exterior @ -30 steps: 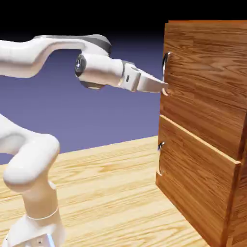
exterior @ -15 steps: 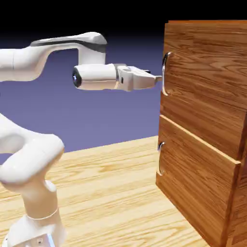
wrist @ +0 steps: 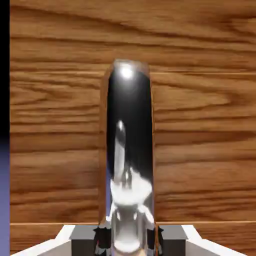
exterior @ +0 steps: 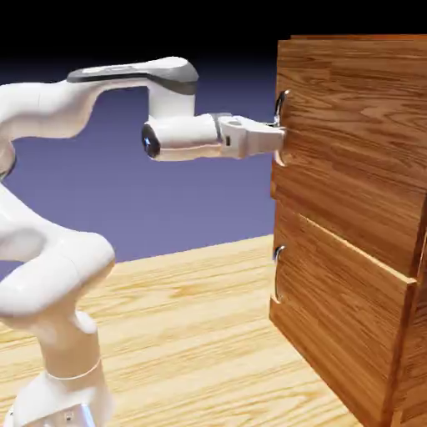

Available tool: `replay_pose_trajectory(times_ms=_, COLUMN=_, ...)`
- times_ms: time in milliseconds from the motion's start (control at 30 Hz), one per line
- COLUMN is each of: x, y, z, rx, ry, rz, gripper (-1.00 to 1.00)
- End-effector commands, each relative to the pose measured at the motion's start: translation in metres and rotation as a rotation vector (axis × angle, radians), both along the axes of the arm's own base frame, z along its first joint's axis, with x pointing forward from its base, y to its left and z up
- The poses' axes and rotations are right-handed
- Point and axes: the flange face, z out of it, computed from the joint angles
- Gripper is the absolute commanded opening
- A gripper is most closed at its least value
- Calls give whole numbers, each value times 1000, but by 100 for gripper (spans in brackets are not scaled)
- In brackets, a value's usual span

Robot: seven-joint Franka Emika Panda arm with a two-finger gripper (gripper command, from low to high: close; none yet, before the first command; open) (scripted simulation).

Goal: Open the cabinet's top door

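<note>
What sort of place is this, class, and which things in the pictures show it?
Probably a rendered simulation, not a real room: a white robot arm on a pale wooden table, a tall reddish-brown wood-grain cabinet, and a plain blue-violet backdrop.

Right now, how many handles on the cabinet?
2. The top door's handle is between the tool's fingers; the lower panel's handle sits untouched below. Other cabinet faces are hidden.
</note>
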Motion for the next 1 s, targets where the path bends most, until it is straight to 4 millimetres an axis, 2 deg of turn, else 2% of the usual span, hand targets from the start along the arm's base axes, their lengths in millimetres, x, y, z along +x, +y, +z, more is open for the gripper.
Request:
replay_pose_trajectory(times_ms=0, x=-8, y=-4, z=0, rx=0, ry=0, rz=22, gripper=-100)
replay_pose_trajectory(times_ms=433, x=-98, y=-69, z=0, rx=0, ry=0, rz=302, gripper=-100)
replay_pose_trajectory(times_ms=967, x=-169, y=-160, z=0, rx=0, ry=0, rz=596, gripper=-100)
